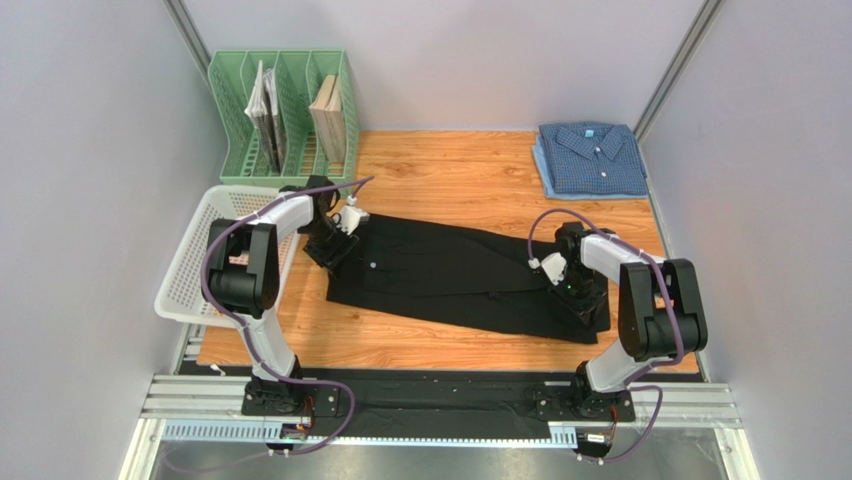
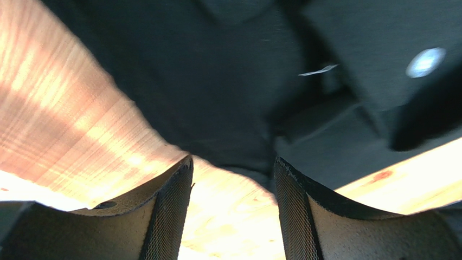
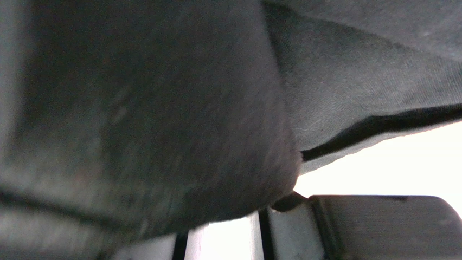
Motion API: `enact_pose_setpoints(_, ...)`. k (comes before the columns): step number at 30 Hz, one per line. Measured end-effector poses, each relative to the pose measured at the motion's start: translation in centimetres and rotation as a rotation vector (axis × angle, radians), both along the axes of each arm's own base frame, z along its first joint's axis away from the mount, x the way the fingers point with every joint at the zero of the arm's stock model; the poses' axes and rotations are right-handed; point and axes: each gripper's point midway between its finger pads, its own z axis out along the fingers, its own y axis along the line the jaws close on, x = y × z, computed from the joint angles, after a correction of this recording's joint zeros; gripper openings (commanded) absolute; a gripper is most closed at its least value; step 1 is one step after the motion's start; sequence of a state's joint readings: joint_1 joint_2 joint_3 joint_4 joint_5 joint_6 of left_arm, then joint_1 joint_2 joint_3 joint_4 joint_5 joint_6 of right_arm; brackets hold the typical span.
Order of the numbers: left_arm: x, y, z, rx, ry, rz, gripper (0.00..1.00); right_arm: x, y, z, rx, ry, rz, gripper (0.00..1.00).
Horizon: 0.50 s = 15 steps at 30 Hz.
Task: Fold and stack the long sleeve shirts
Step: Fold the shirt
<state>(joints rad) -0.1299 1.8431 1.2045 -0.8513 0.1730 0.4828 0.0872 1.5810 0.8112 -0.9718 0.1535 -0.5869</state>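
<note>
The fingers (image 2: 168, 211) of the left gripper (image 2: 233, 216) are spread apart, and bare wood is seen between them. The edge of the black shirt (image 2: 217, 81) is found just in front of the tips. The right gripper (image 1: 583, 297) is set at the other end of that shirt. One of its fingers (image 3: 379, 227) is seen, the other is partly hidden by black cloth, and the fingers are slightly apart. The black shirt is laid out long across the middle of the table (image 1: 450, 165). The blue shirt (image 1: 590, 158) is seen folded at the far right corner. A white basket (image 1: 200, 270) and a green rack (image 1: 230, 110) are seen on the left.
</note>
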Motion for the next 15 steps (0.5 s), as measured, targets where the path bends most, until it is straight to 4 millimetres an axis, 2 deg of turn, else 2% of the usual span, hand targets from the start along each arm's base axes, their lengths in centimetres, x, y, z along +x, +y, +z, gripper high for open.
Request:
enact_pose_setpoints(3,0.1,0.4,-0.1,0.026,-0.003,-0.006,0.63,0.9,-1.7,0.2,-0.051,-0.003,-0.008,0.31)
enact_pose_setpoints(6,0.3,1.0,-0.1,0.057,-0.005,-0.008,0.61,3.0,-3.6,0.5,-0.082,-0.053,-0.040,0.32)
enact_pose_setpoints(8,0.5,1.1,-0.1,0.060,-0.007,-0.013,0.64,4.2,-4.1,1.0,-0.081,-0.093,-0.058,0.33)
enact_pose_setpoints(11,0.3,0.3,0.5,-0.038,-0.011,-0.024,0.66,5.7,-3.5,2.1,-0.033,-0.147,-0.068,0.34)
enact_pose_setpoints(15,-1.5,-1.8,3.3,-0.183,-0.049,-0.076,0.67,5.9,-2.1,3.5,0.046,-0.179,-0.070,0.34)
